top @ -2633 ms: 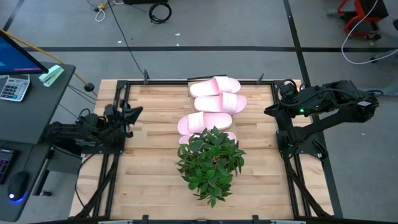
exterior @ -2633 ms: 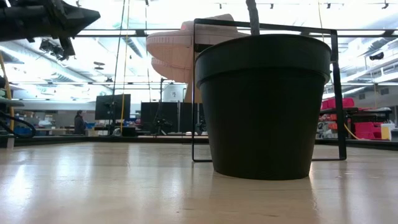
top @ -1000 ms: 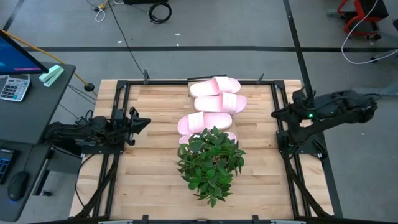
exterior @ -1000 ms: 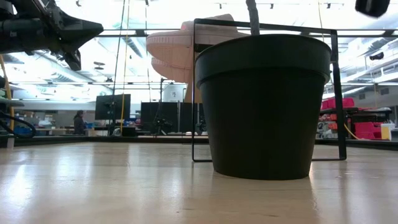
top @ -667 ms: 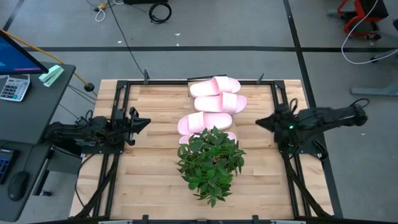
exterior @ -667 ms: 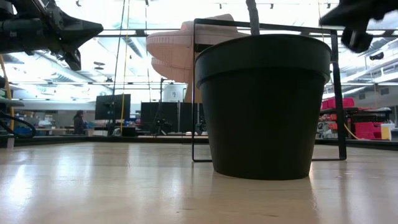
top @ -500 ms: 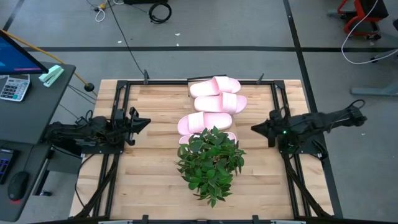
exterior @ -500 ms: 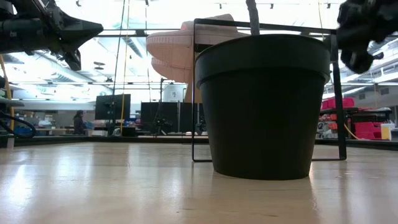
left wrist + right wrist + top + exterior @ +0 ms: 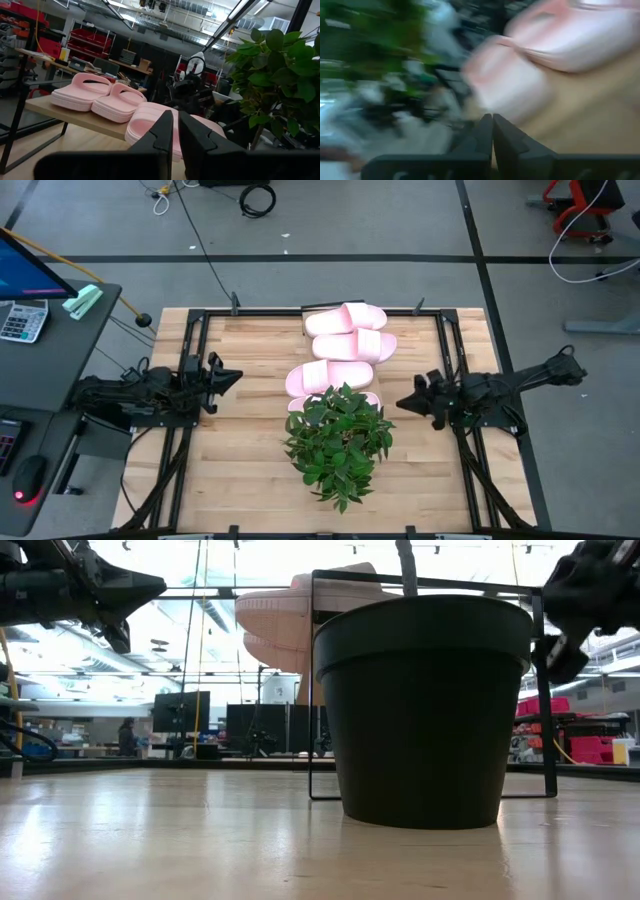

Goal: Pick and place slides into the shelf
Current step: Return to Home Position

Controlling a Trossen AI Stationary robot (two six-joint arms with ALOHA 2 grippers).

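Four pale pink slides lie in a row down the table's middle. Two slides (image 9: pixel 345 318) (image 9: pixel 355 345) rest by their soles on the light-wood shelf (image 9: pixel 60 117), which stands on a black frame (image 9: pixel 312 690). A third slide (image 9: pixel 330 375) lies nearer. The fourth slide (image 9: pixel 335 402) is half hidden under plant leaves. My left gripper (image 9: pixel 232 377) (image 9: pixel 174 131) hovers shut at the table's left side and points at the slides. My right gripper (image 9: pixel 403 402) (image 9: pixel 492 125) hovers shut to the right of the third and fourth slides. Its wrist view is blurred.
A potted plant (image 9: pixel 340 442) in a black pot (image 9: pixel 425 710) stands on the table's middle, just near of the slides, with leaves over the fourth slide. Black rails (image 9: pixel 195 350) run along the table's left and right sides. Bare wood lies left and right of the row.
My right gripper has swung from the table's right edge toward the near edge and the middle, coming down level with the slides beside the plant. It has closed. The left arm has dipped a little, and all the slides have kept still.
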